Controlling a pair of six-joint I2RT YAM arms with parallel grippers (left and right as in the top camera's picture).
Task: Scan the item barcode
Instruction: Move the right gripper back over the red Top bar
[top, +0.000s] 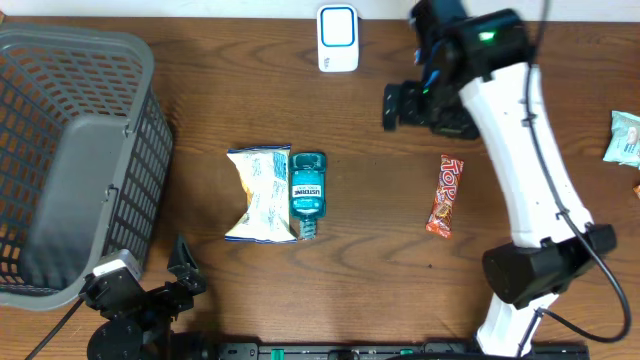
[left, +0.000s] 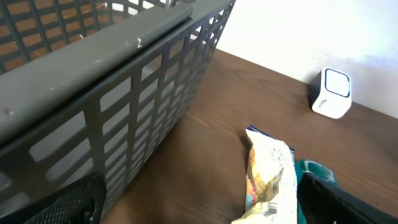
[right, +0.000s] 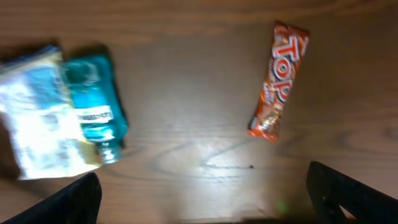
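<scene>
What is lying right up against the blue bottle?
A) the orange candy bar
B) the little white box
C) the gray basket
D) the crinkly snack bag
D: from overhead, the snack bag lies side by side with the bottle, touching it, while the candy bar sits well apart with bare table between.

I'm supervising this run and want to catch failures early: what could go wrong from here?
The mouthwash bottle lies against the snack bag, so grabbing either might drag the other. The candy bar shows no barcode face up; it may need turning before the scanner reads it.
</scene>
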